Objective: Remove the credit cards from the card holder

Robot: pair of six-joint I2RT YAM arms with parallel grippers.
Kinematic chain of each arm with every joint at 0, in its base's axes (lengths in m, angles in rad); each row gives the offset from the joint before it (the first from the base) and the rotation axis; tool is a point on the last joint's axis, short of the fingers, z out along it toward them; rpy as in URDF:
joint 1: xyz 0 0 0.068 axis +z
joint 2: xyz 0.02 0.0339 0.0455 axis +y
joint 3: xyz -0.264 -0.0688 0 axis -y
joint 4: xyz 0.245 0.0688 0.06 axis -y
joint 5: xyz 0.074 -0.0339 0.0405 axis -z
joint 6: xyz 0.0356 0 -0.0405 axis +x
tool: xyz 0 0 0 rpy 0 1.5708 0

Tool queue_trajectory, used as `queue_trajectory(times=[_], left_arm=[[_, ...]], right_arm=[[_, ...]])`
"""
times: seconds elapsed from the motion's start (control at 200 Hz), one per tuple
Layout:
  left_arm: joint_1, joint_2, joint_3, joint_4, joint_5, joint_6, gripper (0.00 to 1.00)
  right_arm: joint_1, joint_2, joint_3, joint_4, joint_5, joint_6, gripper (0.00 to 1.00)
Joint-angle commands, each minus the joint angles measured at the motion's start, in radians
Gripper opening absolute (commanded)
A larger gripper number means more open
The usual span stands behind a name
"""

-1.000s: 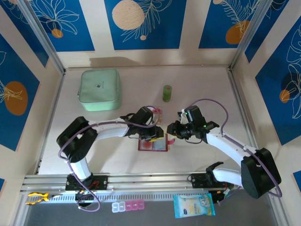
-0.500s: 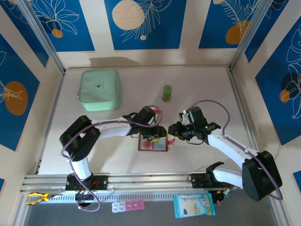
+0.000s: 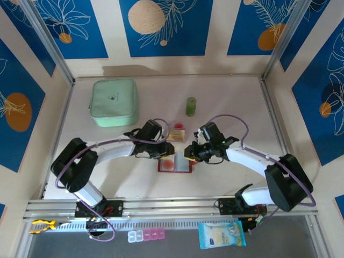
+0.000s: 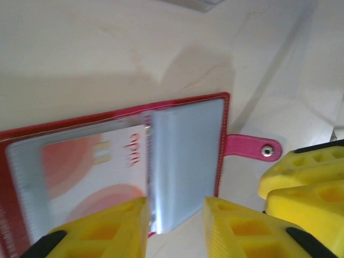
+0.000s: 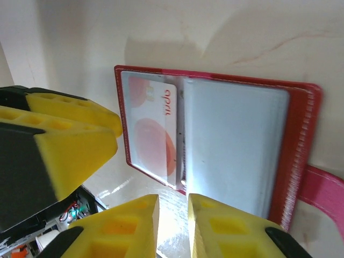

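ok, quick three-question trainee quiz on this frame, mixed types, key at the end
1. True or false: the card holder lies shut.
2. The card inside the card holder sits in: A) the half by the strap tab; B) the half away from the strap tab; C) no pocket, loose on top.
3. Fill in: the mint-green pouch lies on the ___ arm's side.
Key: 1 false; 2 B; 3 left.

Beige table (image 3: 231, 102): green pouch (image 3: 113, 102), cylinder (image 3: 191, 106), credit card (image 3: 176, 132), open card holder (image 3: 175, 164).
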Motion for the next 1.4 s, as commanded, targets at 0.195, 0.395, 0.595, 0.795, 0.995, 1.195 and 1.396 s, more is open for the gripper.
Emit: queue_trajectory(times=[0.195, 0.395, 0.595, 0.795, 0.995, 1.195, 1.396], left_arm=[[0.058, -0.043, -0.104, 0.014, 0.011, 0.028, 0.16], [0.066, -0.024, -0.131, 0.045, 0.016, 0.029, 0.09], [0.071, -0.010, -0.142, 0.029, 0.003, 0.041, 0.06], [0.071, -0.005, -0.149, 0.008, -0.014, 0.057, 0.05], [0.071, 0.001, -0.161, 0.012, -0.013, 0.056, 0.05], [0.072, 0.006, -0.166, 0.009, -0.013, 0.053, 0.05], [0.071, 0.004, -0.168, 0.008, -0.013, 0.051, 0.05]], right_arm=[[0.070, 0.128, 0.101, 0.025, -0.002, 0.019, 0.20], [0.104, 0.193, 0.130, 0.034, -0.004, 0.028, 0.19], [0.124, 0.246, 0.155, 0.036, -0.011, 0.036, 0.21], [0.139, 0.295, 0.181, 0.040, -0.018, 0.040, 0.23], [0.147, 0.322, 0.193, 0.040, -0.018, 0.038, 0.23], [0.149, 0.349, 0.198, 0.046, -0.028, 0.038, 0.22], [0.152, 0.373, 0.201, 0.057, -0.038, 0.039, 0.22]])
